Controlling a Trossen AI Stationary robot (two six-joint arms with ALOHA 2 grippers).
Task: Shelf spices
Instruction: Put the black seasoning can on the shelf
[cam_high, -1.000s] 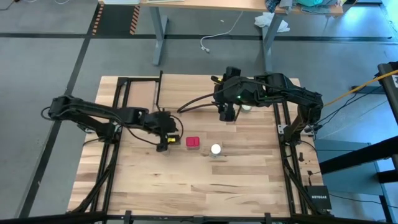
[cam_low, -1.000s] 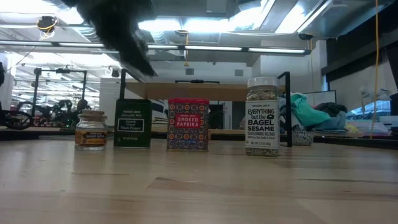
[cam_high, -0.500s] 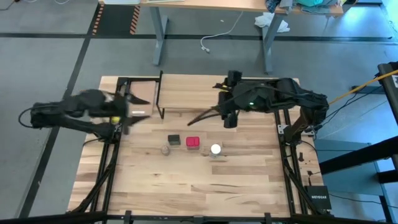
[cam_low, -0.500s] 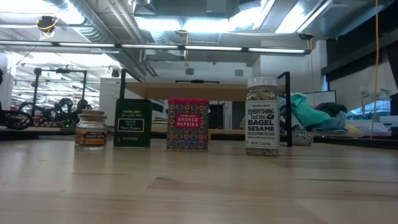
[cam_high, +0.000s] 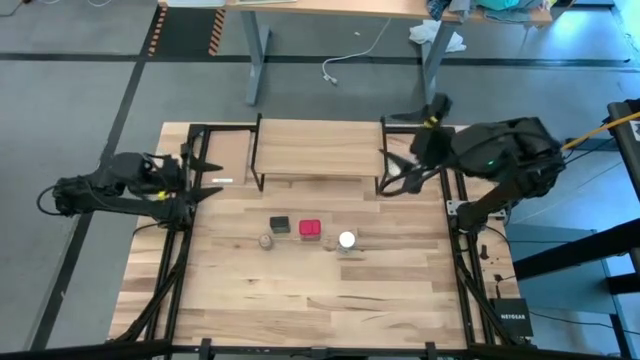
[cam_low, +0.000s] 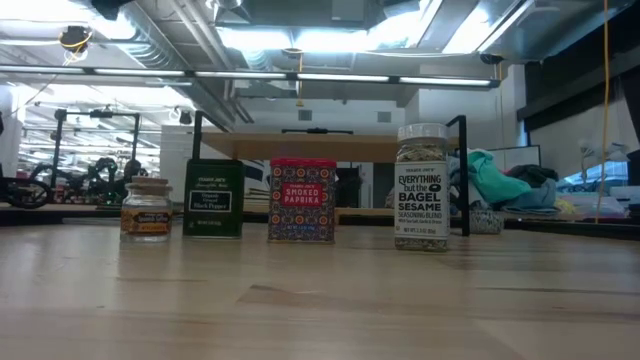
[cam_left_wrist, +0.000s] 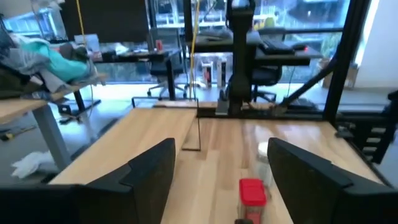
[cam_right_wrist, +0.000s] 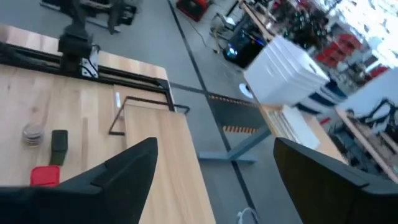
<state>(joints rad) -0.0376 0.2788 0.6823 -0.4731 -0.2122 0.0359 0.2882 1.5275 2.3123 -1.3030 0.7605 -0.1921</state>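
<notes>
Four spices stand in a row on the table, in front of the shelf (cam_high: 318, 150): a tan-grey round jar (cam_high: 266, 241), a dark square tin (cam_high: 279, 225), a red square box (cam_high: 310, 229) and a clear white-lidded jar (cam_high: 347, 240). The low view shows them upright on their bases: the round jar (cam_low: 146, 210), the tin (cam_low: 213, 198), the red box (cam_low: 302, 200) and the white-lidded jar (cam_low: 421, 187). My left gripper (cam_high: 205, 168) is open and empty at the table's left side. My right gripper (cam_high: 398, 150) is open and empty by the shelf's right end.
The shelf stands on thin black legs at the table's far middle; its board is bare. A small white strip (cam_high: 222, 181) lies on the table near my left gripper. Black frame rails (cam_high: 172, 260) run along the table's left and right sides.
My left gripper has drawn back from over the dark tin and round jar toward the table's left edge. My right gripper has drawn back from over the shelf's right part toward the table's right edge. The four spices have stayed in place.
</notes>
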